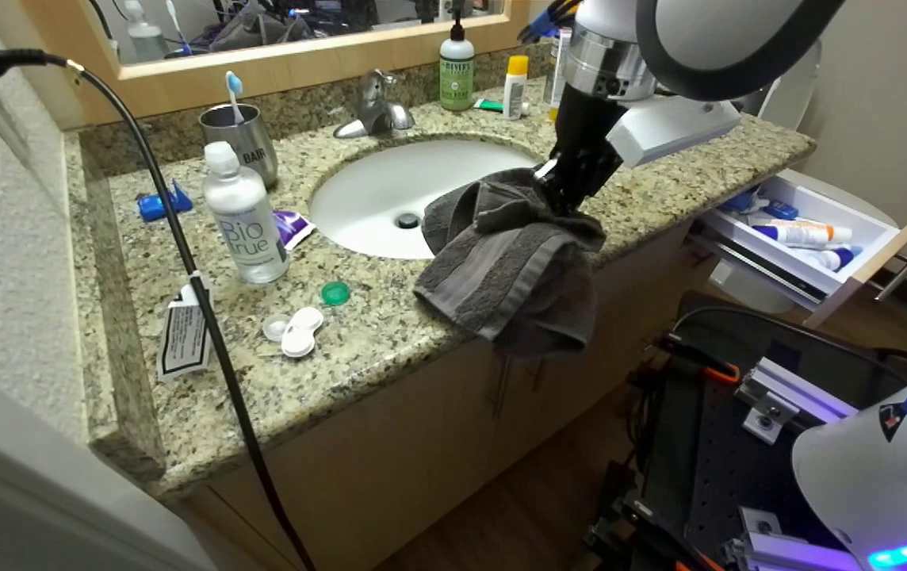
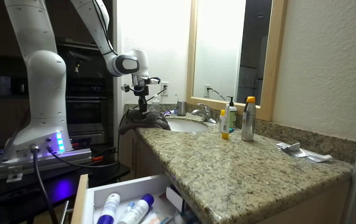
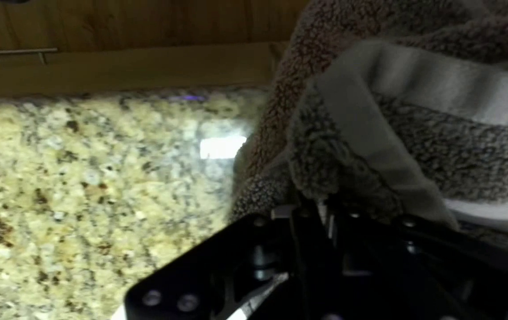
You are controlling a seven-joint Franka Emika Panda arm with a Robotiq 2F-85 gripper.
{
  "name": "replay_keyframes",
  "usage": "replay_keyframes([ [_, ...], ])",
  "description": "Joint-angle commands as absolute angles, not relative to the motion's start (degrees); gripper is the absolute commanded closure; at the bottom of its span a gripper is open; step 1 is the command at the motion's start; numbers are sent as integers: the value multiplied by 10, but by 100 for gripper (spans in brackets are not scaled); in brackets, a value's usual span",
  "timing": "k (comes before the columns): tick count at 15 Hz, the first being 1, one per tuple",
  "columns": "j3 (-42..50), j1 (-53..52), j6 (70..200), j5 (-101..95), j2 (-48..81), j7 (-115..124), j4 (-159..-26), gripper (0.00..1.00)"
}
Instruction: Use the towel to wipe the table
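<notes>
The black two-fingered tool [image 3: 309, 215] points down with its fingers brought close together, their tips sunk in a fold of the dark grey banded terry towel [image 1: 493, 270], which it appears to have pinched. The towel lies bunched on the speckled beige granite table [image 2: 209, 171], on the front strip beside the oval white sink basin [image 1: 366, 198]; one part hangs over the front edge, and another reaches the basin's rim, though whether any of it dips inside I cannot tell. Grasping looks done, so the step in hand is most likely the wiping itself; whether a stroke is under way, the views do not tell. The next move calls for keeping the hold and dragging the towel along the stone with light downward pressure, more of the loose part brought onto the table. Direction matters: near the towel, toward one end, lie a small round green plastic cap [image 1: 335, 293] and a white plastic lens case [image 1: 304, 322], light enough, I judge, to be swept along, and beyond them a clear plastic bottle with a white cap [image 1: 246, 226] could tip. Toward the opposite end, well apart, stands a slim silver spray can with an orange cap [image 2: 249, 119], which a long stroke should avoid.
</notes>
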State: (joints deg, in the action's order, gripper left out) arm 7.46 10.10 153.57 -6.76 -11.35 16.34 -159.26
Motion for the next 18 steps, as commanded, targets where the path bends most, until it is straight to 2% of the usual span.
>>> replay_keyframes([
  [1, 25, 64, 1494, -46, -132, 166, -1590, 98],
  [12, -75, -1, 1533, -34, -115, 265, -1589, 98],
  [15, -78, 26, 1541, -83, -115, 278, -1589, 98],
  [18, -32, 107, 1523, -153, -118, 290, -1589, 98],
])
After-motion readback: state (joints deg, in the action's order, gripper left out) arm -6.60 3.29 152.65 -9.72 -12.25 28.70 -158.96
